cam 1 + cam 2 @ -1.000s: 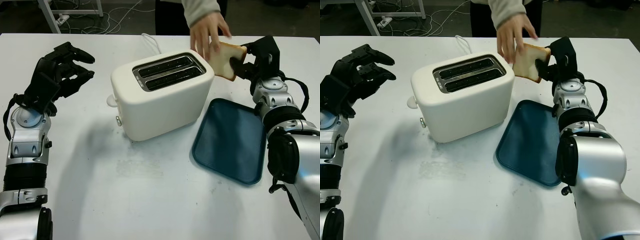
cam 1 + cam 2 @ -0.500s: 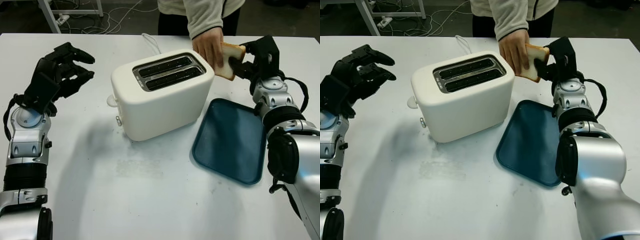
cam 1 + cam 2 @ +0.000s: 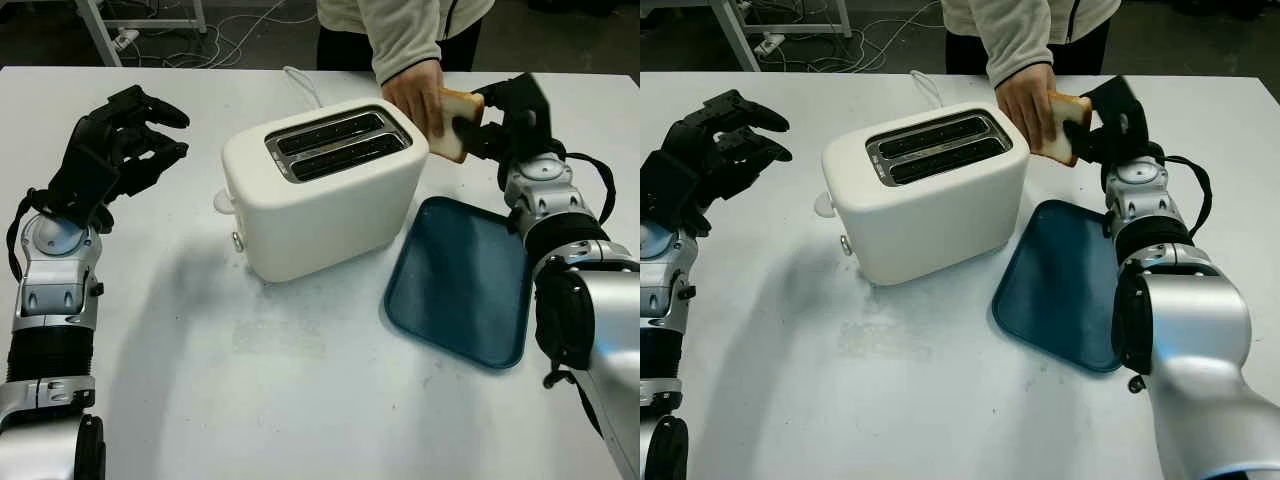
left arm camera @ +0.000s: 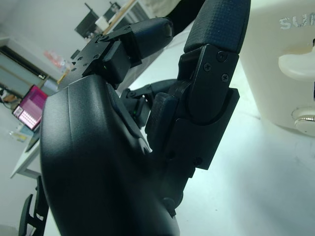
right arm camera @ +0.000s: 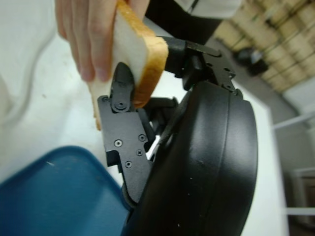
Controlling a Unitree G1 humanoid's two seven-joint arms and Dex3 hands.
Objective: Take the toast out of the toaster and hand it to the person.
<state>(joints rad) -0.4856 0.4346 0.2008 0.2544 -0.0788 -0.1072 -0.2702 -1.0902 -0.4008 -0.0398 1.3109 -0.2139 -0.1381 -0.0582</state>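
Gripping toast (image 3: 456, 124) upright: right hand (image 3: 497, 120), person's hand (image 3: 416, 96).

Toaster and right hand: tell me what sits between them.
In the left eye view, the person's hand and the toast lie between the toaster and the right hand, both gripping the slice.

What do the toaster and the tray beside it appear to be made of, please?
Toaster: likely plastic, cream and matte, with smooth rounded corners; its slots look lined with metal. Tray: probably plastic, dark blue with a slight sheen and a moulded raised rim.
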